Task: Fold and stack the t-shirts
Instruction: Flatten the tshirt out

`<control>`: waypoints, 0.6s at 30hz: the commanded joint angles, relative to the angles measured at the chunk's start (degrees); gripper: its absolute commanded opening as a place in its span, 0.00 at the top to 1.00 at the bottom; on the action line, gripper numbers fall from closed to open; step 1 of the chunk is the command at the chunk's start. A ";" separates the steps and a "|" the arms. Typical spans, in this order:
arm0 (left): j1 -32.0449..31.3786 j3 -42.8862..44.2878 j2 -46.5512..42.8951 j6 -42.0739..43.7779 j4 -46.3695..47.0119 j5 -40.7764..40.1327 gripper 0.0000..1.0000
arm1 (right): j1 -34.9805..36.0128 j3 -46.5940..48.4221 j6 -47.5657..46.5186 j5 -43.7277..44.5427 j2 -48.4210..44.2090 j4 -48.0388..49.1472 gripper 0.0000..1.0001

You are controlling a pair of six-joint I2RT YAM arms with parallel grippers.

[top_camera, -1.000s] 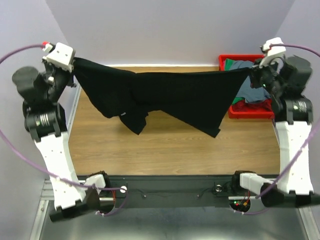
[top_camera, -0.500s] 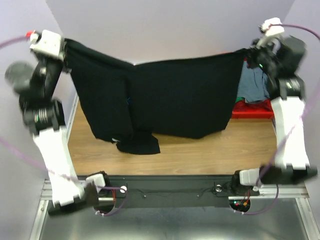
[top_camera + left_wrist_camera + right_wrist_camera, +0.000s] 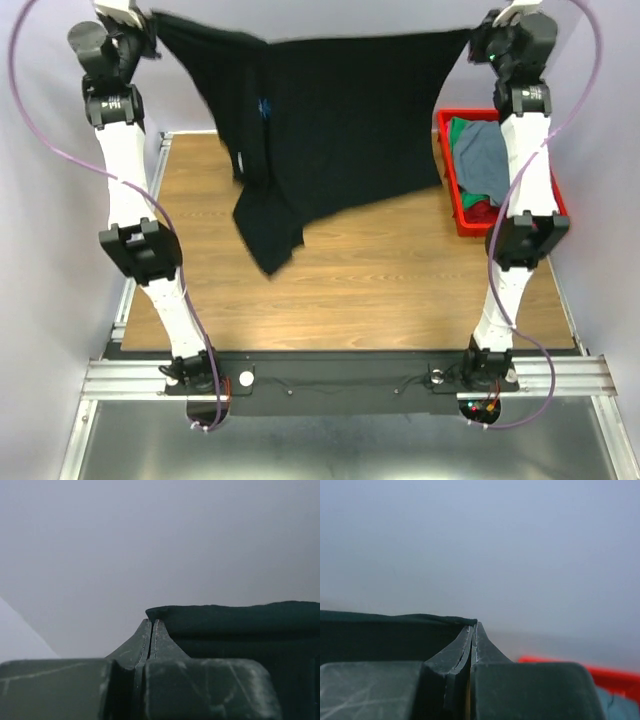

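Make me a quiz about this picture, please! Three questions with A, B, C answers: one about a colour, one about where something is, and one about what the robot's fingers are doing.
1. What colour is the bin?
A. red
B. blue
C. yellow

2. Where is the black t-shirt?
A. folded flat on the table
B. stuffed inside the bin
C. stretched out in the air above the table

3. How are the left fingers and the right fingers?
A. both wide open
B. both shut on the black t-shirt's top edge
C. one open, one shut

Answers:
1 A: its walls show bright red at the right of the table.
2 C: it hangs spread between the two sets of fingers, high over the wood.
3 B: each wrist view shows the fingers pressed together with dark cloth pinched at them.
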 commanded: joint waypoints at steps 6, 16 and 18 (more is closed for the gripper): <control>5.37 0.14 -15.12 -13.60 41.03 -10.83 1.00 | -0.90 -11.77 4.93 8.41 -16.80 39.32 0.99; 7.05 -37.16 -22.05 -3.52 45.43 6.83 1.00 | 0.06 -37.41 -0.88 -7.49 -16.26 40.73 0.99; 6.96 -49.73 -24.60 -0.42 46.31 8.16 1.00 | 0.59 -43.15 -4.22 -10.13 -16.70 40.73 0.99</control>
